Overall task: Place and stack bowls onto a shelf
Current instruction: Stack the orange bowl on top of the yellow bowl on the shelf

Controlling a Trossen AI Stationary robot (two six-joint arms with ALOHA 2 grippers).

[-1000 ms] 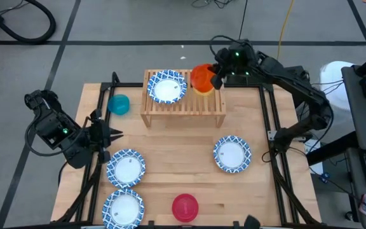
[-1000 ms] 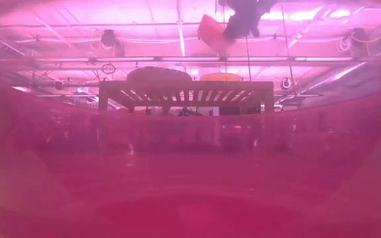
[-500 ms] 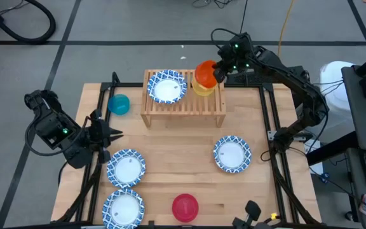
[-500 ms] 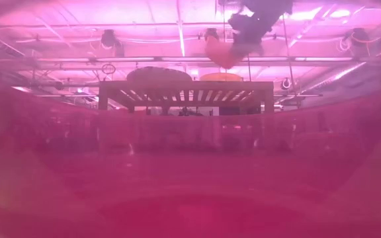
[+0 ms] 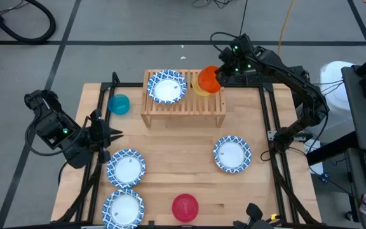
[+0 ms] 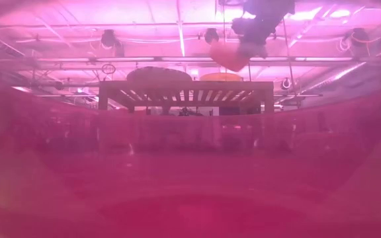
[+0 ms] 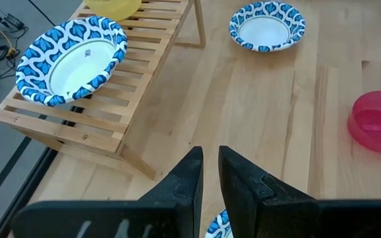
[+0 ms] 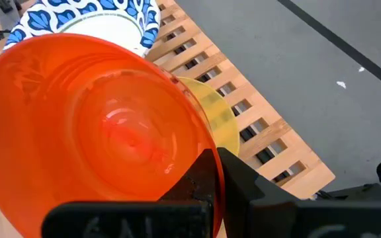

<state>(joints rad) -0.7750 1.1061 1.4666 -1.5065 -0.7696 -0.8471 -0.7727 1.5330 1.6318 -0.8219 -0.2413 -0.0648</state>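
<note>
Since a second ago my right claw [image 5: 219, 75] lowered the orange bowl [image 5: 208, 79] toward the yellow bowl [image 5: 200, 89] on the shelf [image 5: 183, 105].

High view: one patterned bowl [image 5: 166, 86] shelved; three patterned, teal [image 5: 119, 104] and red [image 5: 185, 207] bowls wait on the table [image 5: 183, 178]. Mostly undone.

Low view: orange bowl tilted, above the shelf, not seated.

Left wrist view: my left claw [image 7: 207, 173] slightly open, empty, idle.

Right wrist view: fingers pinch the orange rim.

I can't read any text, label, brand or number here; the small mark inside the patterned bowl [image 7: 71, 61] on the shelf [image 7: 104, 122] is too tiny to make out.
</note>
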